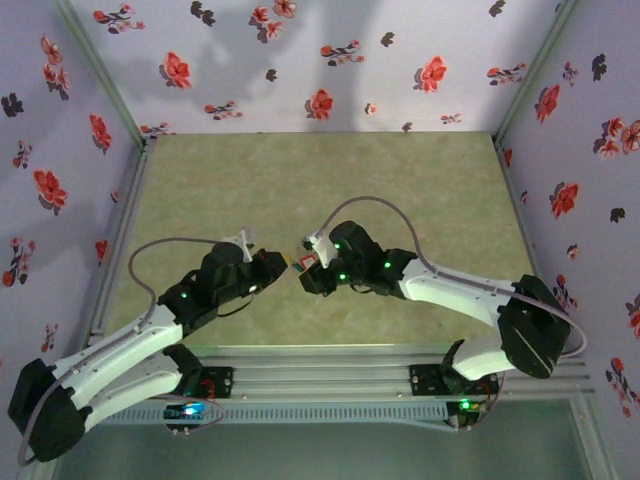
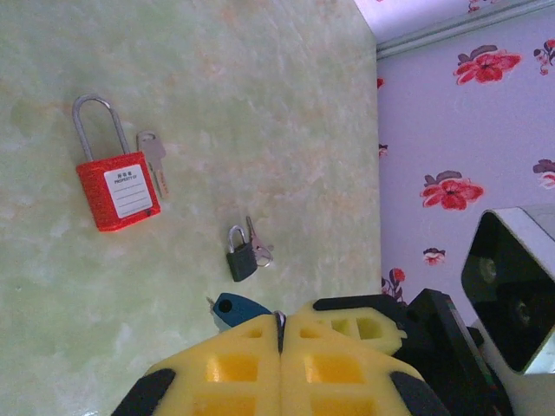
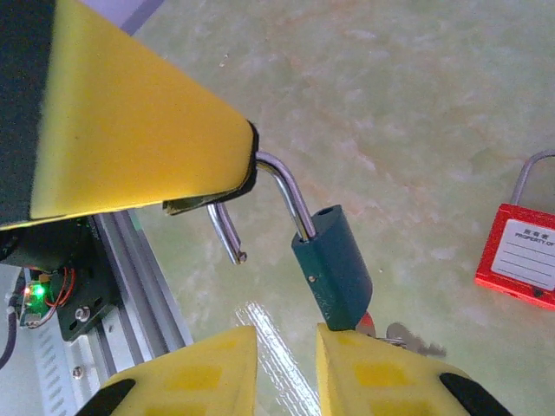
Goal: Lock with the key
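Note:
A teal padlock (image 3: 334, 269) hangs in the air with its steel shackle (image 3: 282, 186) swung open. My left gripper (image 2: 279, 317) is shut on that shackle, and its yellow finger (image 3: 130, 130) shows at the top of the right wrist view. The padlock's body (image 2: 238, 308) peeks out by the left pads. A red-headed key (image 3: 368, 322) sits at the padlock's base, just behind one pad of my right gripper (image 3: 286, 334). Its jaws stand a little apart with nothing between them. The red-orange lock (image 2: 117, 186) lies flat on the table, a silver key (image 2: 154, 163) beside it.
A small dark padlock (image 2: 242, 256) with keys lies on the green tabletop (image 1: 330, 180) near the red-orange lock (image 3: 520, 253). Both grippers, left (image 1: 283, 266) and right (image 1: 304, 276), meet at the table's near middle. An aluminium rail (image 3: 143, 269) runs along the near edge; flowered walls surround the table.

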Robot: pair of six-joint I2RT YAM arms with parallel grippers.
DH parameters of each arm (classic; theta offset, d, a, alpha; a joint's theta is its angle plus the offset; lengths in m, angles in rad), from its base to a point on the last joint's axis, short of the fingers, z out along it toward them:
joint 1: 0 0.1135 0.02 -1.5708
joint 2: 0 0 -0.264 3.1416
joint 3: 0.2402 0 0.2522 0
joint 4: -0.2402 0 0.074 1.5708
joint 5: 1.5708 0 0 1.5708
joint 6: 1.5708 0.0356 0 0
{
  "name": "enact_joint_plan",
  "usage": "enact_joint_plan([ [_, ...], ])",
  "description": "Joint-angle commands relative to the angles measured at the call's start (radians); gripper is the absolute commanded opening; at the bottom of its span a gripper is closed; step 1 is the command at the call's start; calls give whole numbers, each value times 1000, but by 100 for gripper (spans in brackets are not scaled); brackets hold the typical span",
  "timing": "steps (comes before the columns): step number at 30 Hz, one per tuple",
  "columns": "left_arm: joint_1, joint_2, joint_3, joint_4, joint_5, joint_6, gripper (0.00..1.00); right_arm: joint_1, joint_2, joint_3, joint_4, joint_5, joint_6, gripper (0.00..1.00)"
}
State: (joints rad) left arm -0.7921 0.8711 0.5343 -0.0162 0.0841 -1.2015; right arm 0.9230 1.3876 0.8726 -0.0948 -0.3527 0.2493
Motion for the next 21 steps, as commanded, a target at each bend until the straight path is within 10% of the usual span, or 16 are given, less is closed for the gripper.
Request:
enact_joint_plan([
  [1, 0, -1, 28, -13, 36, 26, 0, 4, -63, -20, 51, 53, -11, 32],
  [21, 1, 2, 72, -68, 25, 42, 0, 8, -45, -24, 70, -35, -24, 38],
])
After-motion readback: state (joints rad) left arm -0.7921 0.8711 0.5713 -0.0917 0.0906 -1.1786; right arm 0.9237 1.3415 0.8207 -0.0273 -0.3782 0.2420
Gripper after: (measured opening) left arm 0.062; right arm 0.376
